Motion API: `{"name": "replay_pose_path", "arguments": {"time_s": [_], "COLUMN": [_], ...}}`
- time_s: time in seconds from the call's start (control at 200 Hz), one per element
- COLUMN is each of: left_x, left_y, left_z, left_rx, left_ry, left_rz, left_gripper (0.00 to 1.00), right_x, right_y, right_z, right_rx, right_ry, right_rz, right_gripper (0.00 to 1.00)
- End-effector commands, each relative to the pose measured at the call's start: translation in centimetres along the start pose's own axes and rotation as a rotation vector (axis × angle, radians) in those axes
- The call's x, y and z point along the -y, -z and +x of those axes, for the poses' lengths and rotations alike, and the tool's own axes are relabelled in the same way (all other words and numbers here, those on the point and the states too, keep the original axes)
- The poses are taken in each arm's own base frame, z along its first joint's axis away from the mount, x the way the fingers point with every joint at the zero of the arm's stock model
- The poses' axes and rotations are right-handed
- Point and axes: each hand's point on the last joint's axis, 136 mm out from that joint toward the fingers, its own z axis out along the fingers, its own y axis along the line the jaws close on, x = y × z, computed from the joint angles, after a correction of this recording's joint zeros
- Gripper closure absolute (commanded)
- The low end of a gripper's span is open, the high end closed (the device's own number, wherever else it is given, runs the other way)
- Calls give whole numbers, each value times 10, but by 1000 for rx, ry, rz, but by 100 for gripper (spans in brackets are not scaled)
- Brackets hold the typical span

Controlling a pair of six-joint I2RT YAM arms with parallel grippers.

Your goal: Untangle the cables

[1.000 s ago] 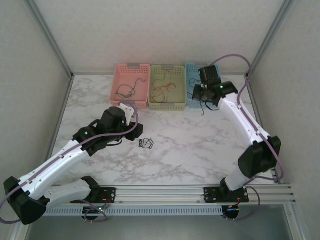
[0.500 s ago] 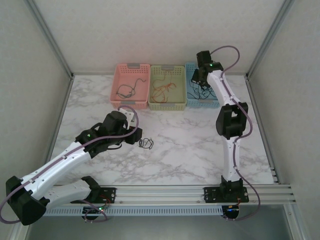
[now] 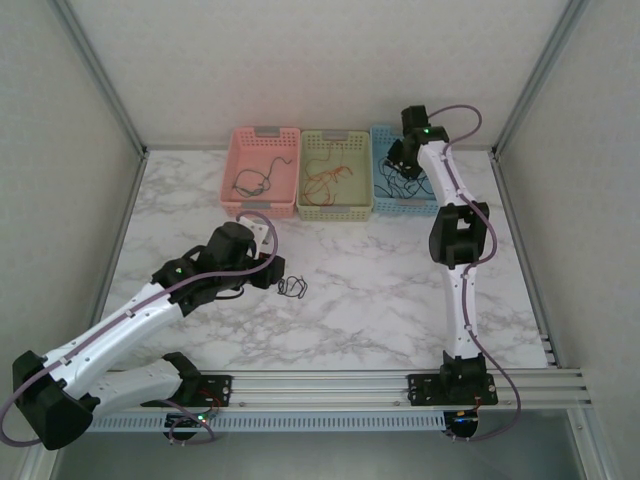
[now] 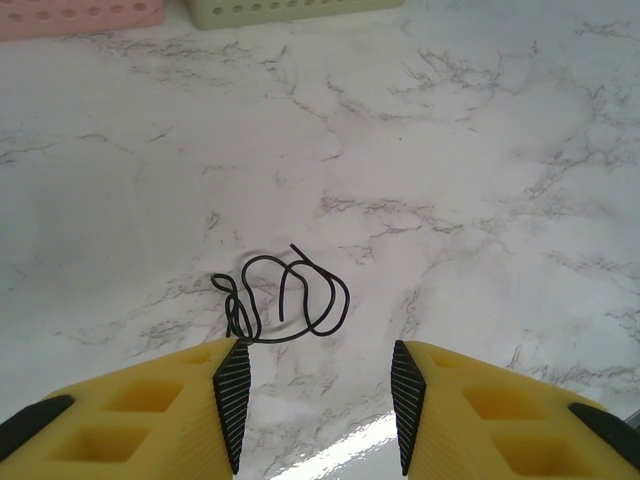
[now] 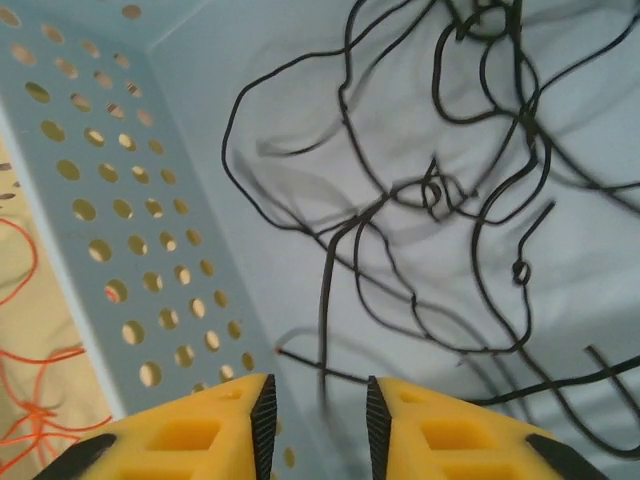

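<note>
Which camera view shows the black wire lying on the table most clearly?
Left wrist: the wire is sharp, its loops distinct, just ahead of the open left gripper. In the top view it is a tiny squiggle beside that gripper. The right wrist view faces other black wires in the blue basket.

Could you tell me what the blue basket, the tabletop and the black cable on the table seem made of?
Blue basket: likely moulded plastic, matte, with rows of round holes. Tabletop: marble or marble-print laminate, glossy; grey veins, a glare patch. Black cable: probably thin coated wire; it holds springy loops.
</note>
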Motion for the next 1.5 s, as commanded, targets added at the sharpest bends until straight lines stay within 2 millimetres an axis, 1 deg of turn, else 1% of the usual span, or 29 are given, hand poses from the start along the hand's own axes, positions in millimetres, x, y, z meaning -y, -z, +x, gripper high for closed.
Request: {"name": "replay_pose_path", "arguments": {"time_s": [0.0,0.065,0.13,0.225,0.26,0.345,0.405,0.445,0.521,0.596,0.646,0.721,0.806,0.861,0.881,0.886,0.901,0.916,0.921,0.926,0.931,1.006,1.131,1.196,1.206,1.221,1.336,1.447,1.492], "left_x": [-3,-3,-2,-2,-2,-3,-5,-8,-15,-18,-22,-30,-40,-49,-52,-52,-54,-55,-55,-56,-56,-63,-71,-74,-75,-75,-80,-81,-82], "left_y": [-3,-3,-3,-5,-6,-9,-14,-18,-29,-42,-49,-58,-66,-67,-67,-67,-67,-67,-66,-67,-67,-66,-66,-65,-65,-64,-60,-60,-60], "left_z": [-2,-2,-3,-3,-3,-3,0,2,8,16,22,30,39,44,47,47,49,49,50,51,51,58,68,70,71,70,70,71,71], "left_rx": [9,10,11,12,11,8,3,3,-2,-29,-48,-65,-74,-67,-66,-66,-62,-56,-55,-56,-55,-44,-47,-43,-44,-40,-26,-31,-33], "left_ry": [18,20,20,24,27,43,60,77,133,183,213,262,320,356,369,373,381,391,395,398,402,448,478,485,487,487,500,501,501], "left_rz": [-7,-6,-4,-4,-3,-7,-18,-31,-54,-60,-79,-99,-114,-130,-132,-132,-129,-126,-125,-125,-124,-113,-123,-126,-130,-129,-131,-128,-129], "left_gripper": [56,56,56,55,53,49,45,43,40,39,39,38,39,39,40,40,40,40,40,40,40,40,40,40,40,40,40,40,40], "right_x": [-11,-15,-20,-29,-31,-38,-40,-45,-46,-44,-39,-45,-45,-43,-43,-43,-42,-44,-45,-45,-46,-49,-53,-55,-56,-57,-52,-56,-57], "right_y": [2,8,23,55,69,102,123,137,155,164,162,159,147,137,133,133,130,129,128,128,126,117,103,96,98,97,87,82,82], "right_z": [13,13,7,-5,-8,-7,5,17,46,83,113,165,226,261,273,273,284,290,295,295,301,334,370,379,387,391,405,419,421], "right_rx": [-53,-48,-22,43,66,108,121,127,125,93,49,-40,-164,-231,-250,-250,-272,-278,-286,-286,-294,-356,-437,-468,-481,-490,-531,-588,-597], "right_ry": [-12,2,20,58,71,122,160,190,236,272,279,319,333,339,341,341,346,351,357,357,361,397,397,388,404,411,411,401,405], "right_rz": [-43,-54,-68,-92,-96,-120,-139,-164,-202,-243,-262,-331,-373,-382,-385,-385,-393,-402,-408,-408,-414,-430,-454,-461,-465,-464,-439,-457,-456], "right_gripper": [58,54,52,50,49,49,48,48,48,48,49,49,49,50,51,51,52,52,53,53,53,53,53,54,54,54,57,67,71]}}
